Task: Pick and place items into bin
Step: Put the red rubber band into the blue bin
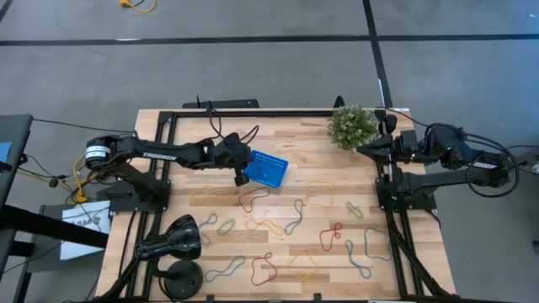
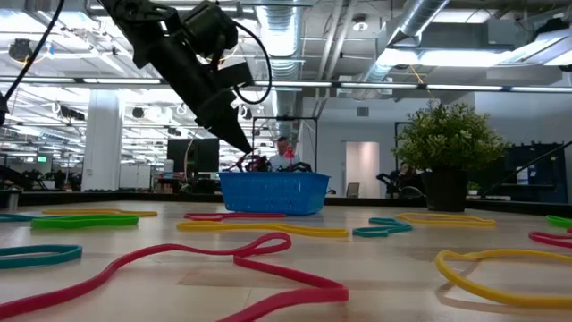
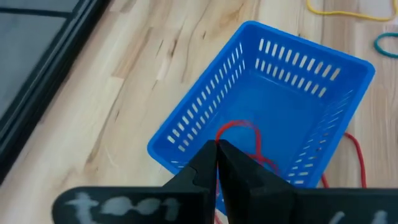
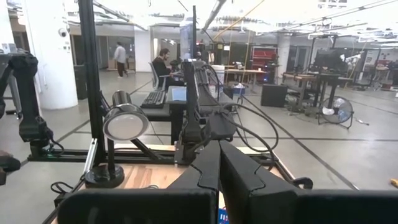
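The blue bin point(image 1: 269, 168) point(image 2: 273, 192) stands on the wooden table, left of the middle and toward the far side. My left gripper point(image 1: 241, 178) point(image 3: 216, 146) point(image 2: 243, 146) hovers over the bin's left end, shut on a red loop point(image 3: 239, 126) that curls down over the bin. Several more loops lie flat on the table nearer the front: red point(image 1: 253, 199), yellow point(image 1: 320, 194), blue point(image 1: 295, 215) and green point(image 1: 226, 225). My right gripper point(image 1: 362, 150) point(image 4: 219, 146) waits shut at the table's right side, beside the plant, holding nothing. My left gripper pinches the red loop between its two shut fingertips, at a stretch of the band point(image 3: 221, 132) right beside them; the fingers hide the exact spot. They slant down from the table's left. The loop's free part point(image 3: 260, 157) hangs slack over the bin.
A bushy potted plant point(image 1: 352, 126) point(image 2: 447, 143) stands at the far right. A black lamp point(image 1: 173, 240) sits at the near left corner. A black frame point(image 1: 253, 113) borders the table's far and side edges. Bare wood shows left of the bin.
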Motion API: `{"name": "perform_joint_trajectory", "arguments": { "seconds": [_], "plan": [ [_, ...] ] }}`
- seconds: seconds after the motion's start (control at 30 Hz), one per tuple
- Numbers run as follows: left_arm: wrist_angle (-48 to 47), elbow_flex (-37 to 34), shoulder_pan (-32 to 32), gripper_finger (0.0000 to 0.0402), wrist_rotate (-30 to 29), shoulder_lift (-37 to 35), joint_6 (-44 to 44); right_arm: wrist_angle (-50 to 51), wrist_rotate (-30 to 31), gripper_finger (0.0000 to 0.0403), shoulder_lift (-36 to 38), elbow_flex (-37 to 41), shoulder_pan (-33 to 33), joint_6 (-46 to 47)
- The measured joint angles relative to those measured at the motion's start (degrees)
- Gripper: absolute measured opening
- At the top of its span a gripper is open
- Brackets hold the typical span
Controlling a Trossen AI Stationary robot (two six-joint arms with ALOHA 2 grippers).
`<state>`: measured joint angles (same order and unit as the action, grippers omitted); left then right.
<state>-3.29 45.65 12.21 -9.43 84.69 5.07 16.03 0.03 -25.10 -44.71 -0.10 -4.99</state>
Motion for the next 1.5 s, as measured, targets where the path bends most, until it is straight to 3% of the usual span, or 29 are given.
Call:
{"name": "perform_joint_trajectory", "arguments": {
  "seconds": [0.3, 0.77, 0.97, 1.3, 1.5],
  "plan": [
    [0.31, 0.00, -0.02, 0.0009, -2.25, -0.01, 1.65, 0.13, 0.00, 0.0000, -0.17, 0.00, 0.00, 0.00],
    [0.81, 0.00, 0.00, 0.0106, -6.24, -0.01, 3.60, 0.05, 0.01, 0.0000, -2.30, 0.00, 0.00, -0.01],
    [-0.11, 0.26, -1.27, 0.0104, 2.56, -0.64, 3.60, 0.05, 0.05, 0.0000, -2.33, 0.00, -0.02, -0.04],
    [-26.49, 12.20, -8.97, 0.0088, 9.16, -2.37, 0.72, 0.22, 0.24, 0.0000, -2.32, 0.00, -0.02, -0.15],
    [-33.77, 13.16, -13.41, 0.0087, 9.55, -2.15, -3.60, 0.24, 0.22, 0.0000, -2.36, 0.00, -0.02, -0.04]
  ]
}}
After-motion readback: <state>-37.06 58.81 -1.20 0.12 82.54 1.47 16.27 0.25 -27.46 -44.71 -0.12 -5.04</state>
